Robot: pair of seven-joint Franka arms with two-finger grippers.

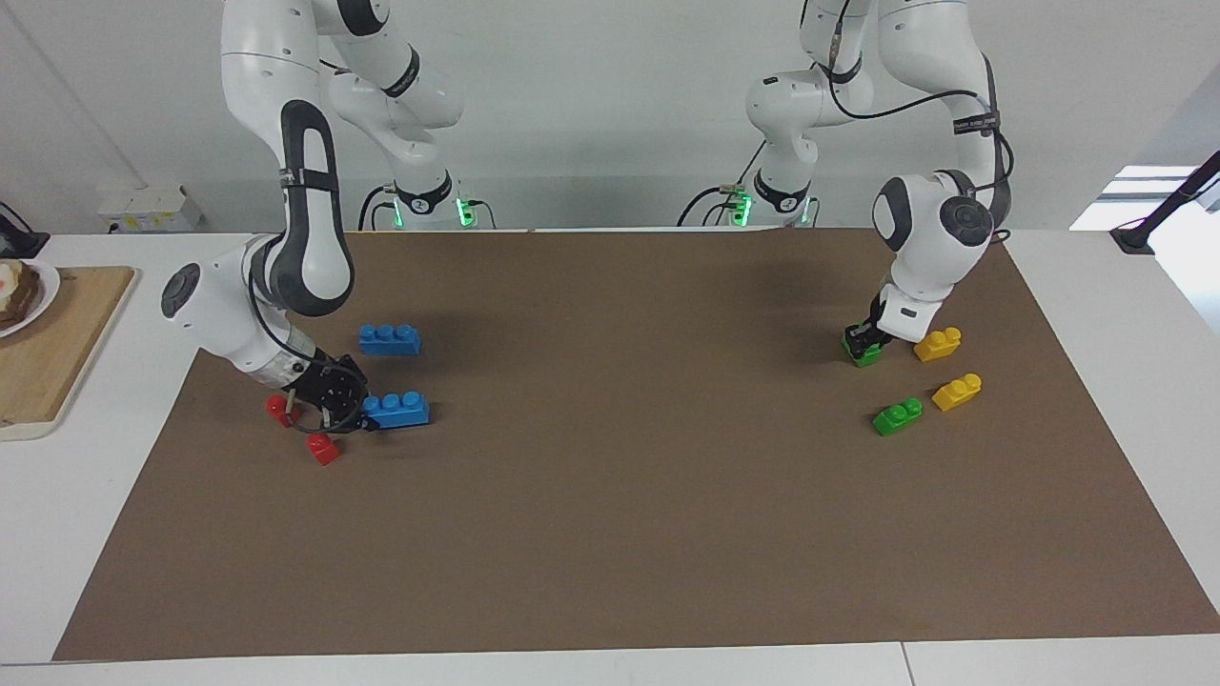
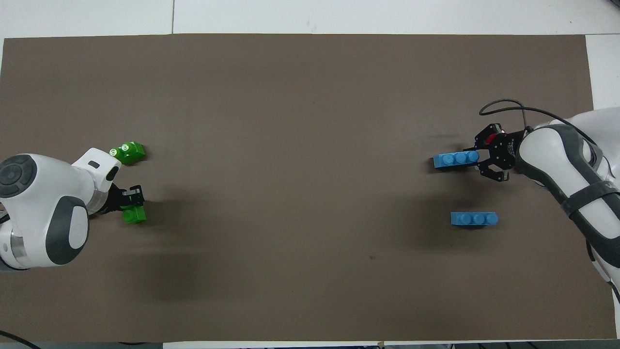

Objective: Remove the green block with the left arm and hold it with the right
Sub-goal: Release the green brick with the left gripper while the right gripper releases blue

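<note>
The left gripper [image 1: 864,343] is down at the brown mat [image 1: 629,534] toward the left arm's end of the table [image 1: 1096,657], its tips at a green block [image 1: 866,354] that sits on the mat; whether the fingers grip the block or have let go cannot be told. A second green block [image 1: 897,417] lies farther from the robots, apart from the gripper, with two yellow blocks beside them: one [image 1: 938,344] just beside the left gripper, the other [image 1: 957,392] next to the second green block. The right gripper [image 1: 365,419] is low over the mat toward the right arm's end, fingertips pinching the end of a blue block [image 1: 397,410], which lies level at the mat surface. Another blue block [image 1: 389,339] rests nearer to the robots, apart from the gripper. Two red blocks are close by the right gripper: one [image 1: 279,409] partly hidden by the wrist, one [image 1: 322,448] in plain sight. A wooden board [image 1: 57,353] sits on the table off the mat's edge.
</note>
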